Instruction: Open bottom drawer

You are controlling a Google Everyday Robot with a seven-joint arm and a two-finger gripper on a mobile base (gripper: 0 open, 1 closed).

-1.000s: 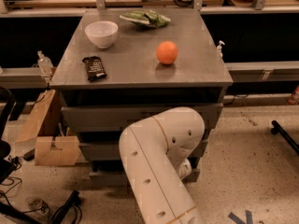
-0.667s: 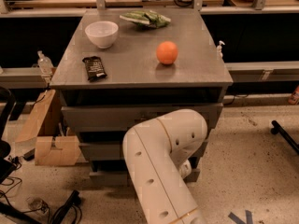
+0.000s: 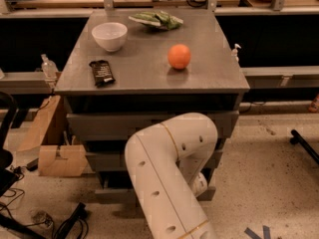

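Down low, the bottom drawer lies level with the pincer, which seems tucked behind the white arm; apart or together, I cannot tell. Above it, the tabletop carries an orange.

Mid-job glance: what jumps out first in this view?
The big white arm fills the foreground, bent down across the cabinet front; its claw is hidden behind it, low by the bottom drawer. On the grey top, an orange stands out right of centre, with a white bowl back left.
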